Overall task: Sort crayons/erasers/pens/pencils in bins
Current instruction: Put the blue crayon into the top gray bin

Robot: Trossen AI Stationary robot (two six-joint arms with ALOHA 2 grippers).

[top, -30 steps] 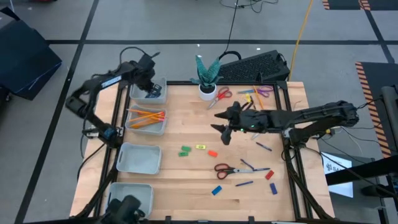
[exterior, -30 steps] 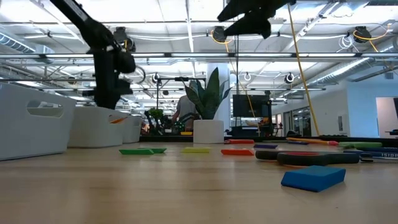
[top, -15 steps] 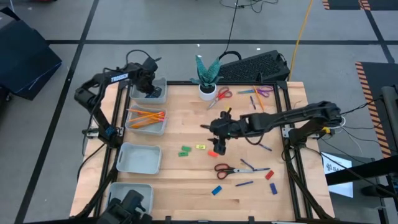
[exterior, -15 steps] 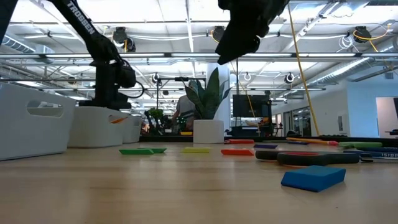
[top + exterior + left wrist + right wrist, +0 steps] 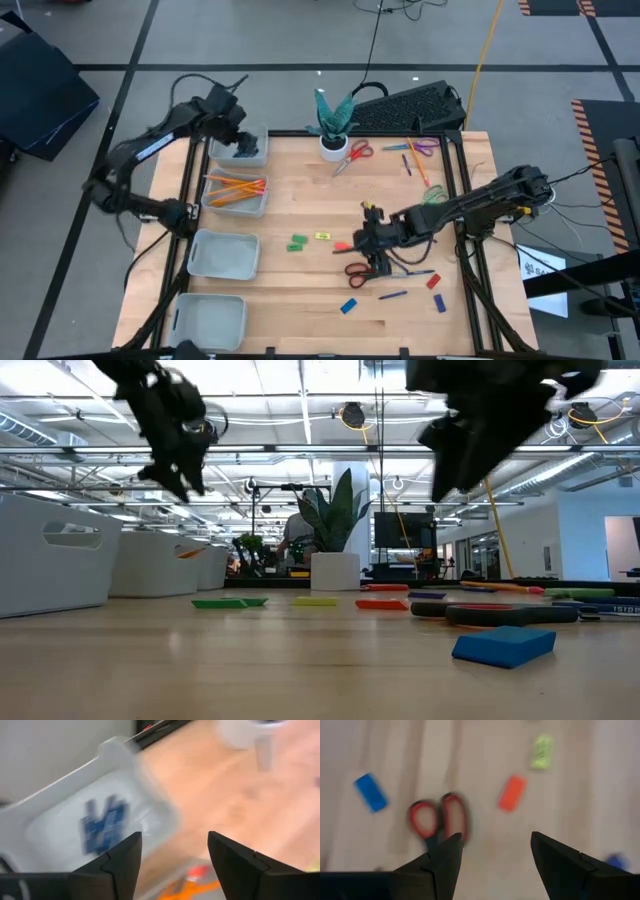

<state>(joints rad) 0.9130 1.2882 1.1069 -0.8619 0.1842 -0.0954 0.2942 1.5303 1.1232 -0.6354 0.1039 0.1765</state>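
At the table's far left corner the left gripper (image 5: pixel 238 138) is held over the farthest of the four bins (image 5: pixel 247 157); its fingers (image 5: pixel 117 865) are seen spread wide with nothing between them, and blue pens (image 5: pixel 102 824) are seen lying inside that bin. The next bin holds the orange pencils (image 5: pixel 236 188), while the two nearer bins appear unfilled. Toward the middle of the board the erasers are scattered: green (image 5: pixel 297 242), yellow (image 5: pixel 323 236) and red-orange (image 5: pixel 342 246) in a loose row, with blue (image 5: pixel 347 306) and further red and blue ones nearer the front right. The right gripper (image 5: pixel 375 250) is held well above the table near the red-handled scissors (image 5: pixel 361 270), its fingers (image 5: pixel 559 865) parted and empty. The step in hand is judged to be a pick of a small item there, probably the red-orange eraser or a loose pen (image 5: pixel 392 295); it would best be done by centring the fingers across the item's short side and descending straight, so the scissors are not nudged. Open board is left between the erasers and the bins for a carry, but the bin walls must be cleared, and the plant pot (image 5: pixel 333 147) at the far edge should be avoided.
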